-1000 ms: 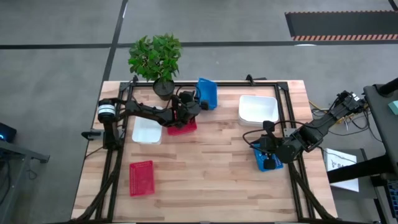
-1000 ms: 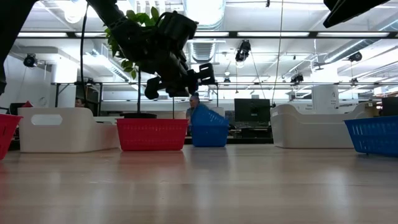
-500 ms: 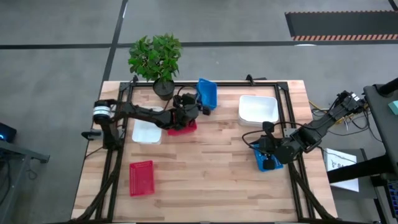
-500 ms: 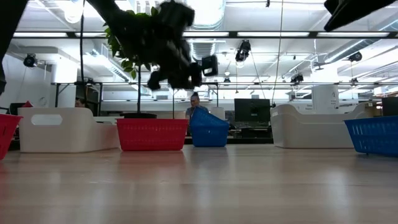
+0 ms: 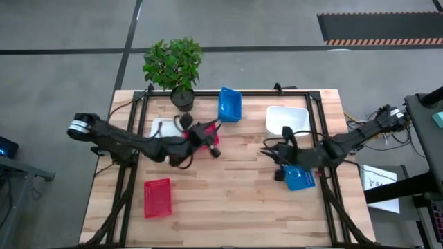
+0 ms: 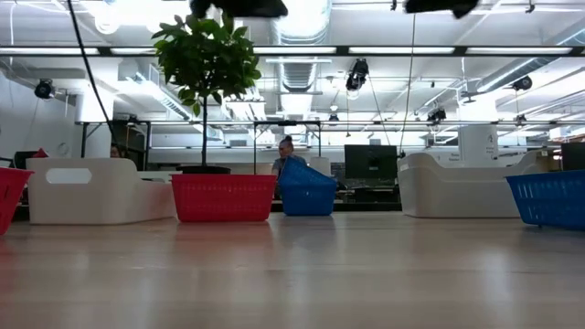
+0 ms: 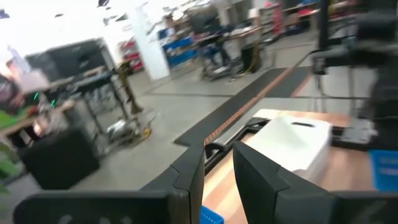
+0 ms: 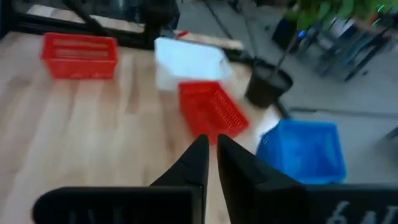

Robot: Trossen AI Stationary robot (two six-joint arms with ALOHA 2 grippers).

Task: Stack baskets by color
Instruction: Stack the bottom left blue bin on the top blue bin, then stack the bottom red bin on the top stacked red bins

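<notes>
Task early; baskets mostly scattered on tabletop (image 5: 242, 200): red basket (image 5: 157, 197) near front-left, blue basket (image 5: 230, 104) at back; left gripper (image 5: 214, 147) empty, fingers slightly apart; right gripper (image 5: 266, 148) fingers near-together, empty; colour stacks unfinished.

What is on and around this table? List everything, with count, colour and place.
table: one, light wood, under everything.
plant: one, green in a black pot, far edge, left of centre.
blue baskets: two, blue; one at the far edge beside the plant, the other on the right, by the right arm.
white baskets: two, white; one far right, the other on the left, partly under the left arm.
red baskets: two, red; one near left, the other mid-table, under the left arm.
left gripper: dark, raised mid-table, jaws slightly apart, empty.
right gripper: dark, raised right of centre, jaws shut, empty.
</notes>
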